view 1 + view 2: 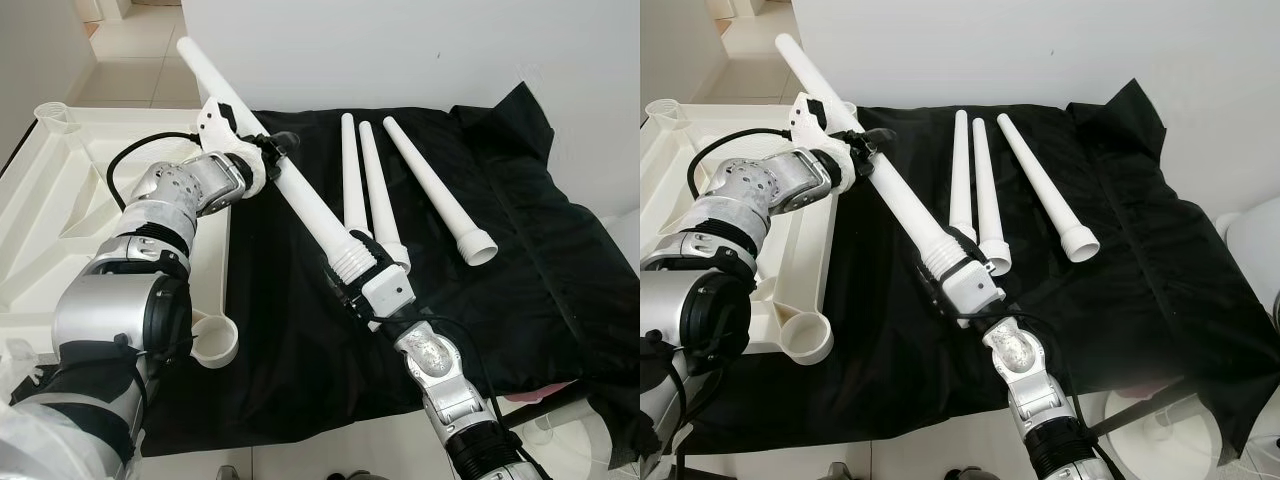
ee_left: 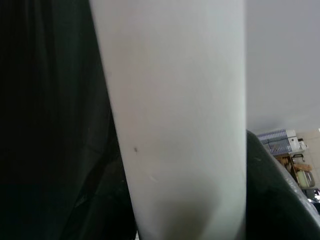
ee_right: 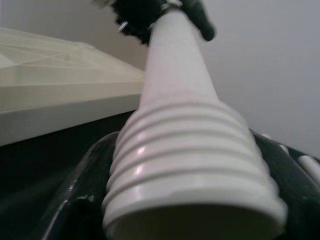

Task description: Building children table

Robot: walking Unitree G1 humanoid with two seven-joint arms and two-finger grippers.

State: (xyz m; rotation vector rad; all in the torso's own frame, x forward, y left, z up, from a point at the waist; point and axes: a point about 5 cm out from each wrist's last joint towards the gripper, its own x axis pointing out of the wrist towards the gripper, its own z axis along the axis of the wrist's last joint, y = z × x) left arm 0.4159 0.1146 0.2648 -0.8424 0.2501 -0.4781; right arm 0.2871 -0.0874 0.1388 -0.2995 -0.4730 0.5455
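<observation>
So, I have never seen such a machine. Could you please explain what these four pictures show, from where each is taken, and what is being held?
This is a humanoid robot with two silver arms. The two wide pictures come from cameras in its head, looking down. The two close pictures come from cameras on its wrists.

Before it lies a black cloth with three white table legs on it. To its left lies the white tabletop, underside up, with round sockets for the legs.

Both grippers hold a fourth leg: the left gripper around the middle, the right gripper at the threaded end. The right wrist picture shows those threads up close.
</observation>
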